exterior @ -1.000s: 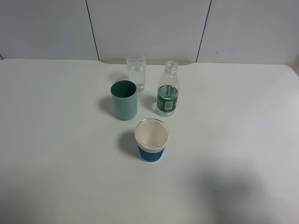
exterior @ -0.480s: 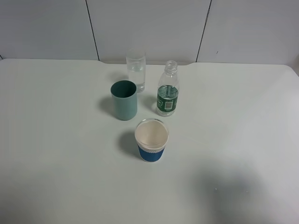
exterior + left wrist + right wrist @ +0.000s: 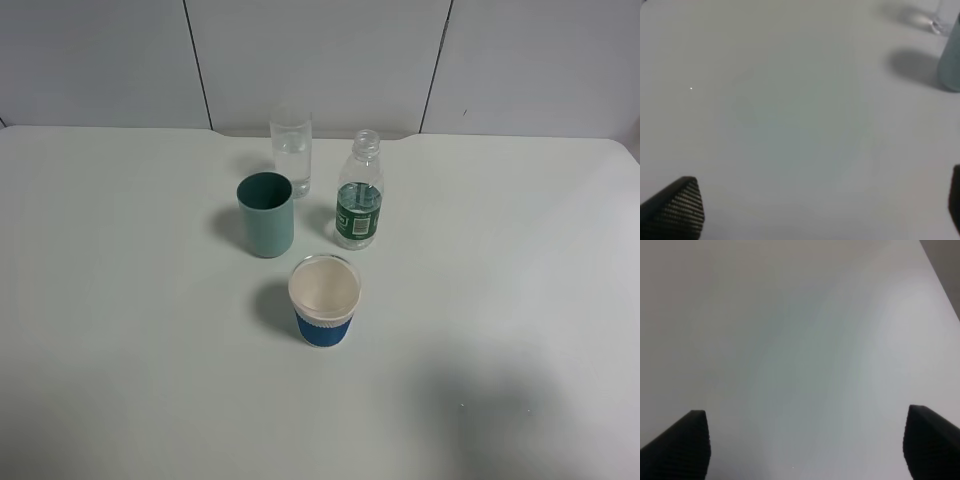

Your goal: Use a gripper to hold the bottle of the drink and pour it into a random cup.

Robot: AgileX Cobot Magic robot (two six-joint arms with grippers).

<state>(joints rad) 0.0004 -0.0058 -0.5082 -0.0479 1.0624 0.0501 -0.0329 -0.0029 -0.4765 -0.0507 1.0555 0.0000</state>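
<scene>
The bottle of the drink [image 3: 359,191], clear plastic with a dark green label and no cap, stands upright near the table's back middle. The cup [image 3: 291,150], a tall clear glass, stands just left of it and slightly further back. Neither arm shows in the exterior high view. The left gripper [image 3: 820,210] is open and empty over bare table, with the clear glass's base [image 3: 942,22] at the picture's edge. The right gripper [image 3: 807,447] is open and empty over bare table, and no task object shows in its view.
A teal opaque cup [image 3: 266,214] stands in front of the clear glass and also shows in the left wrist view [image 3: 951,62]. A white paper cup with a blue sleeve [image 3: 324,300] stands nearer the front. The white table [image 3: 120,330] ends at a grey wall behind.
</scene>
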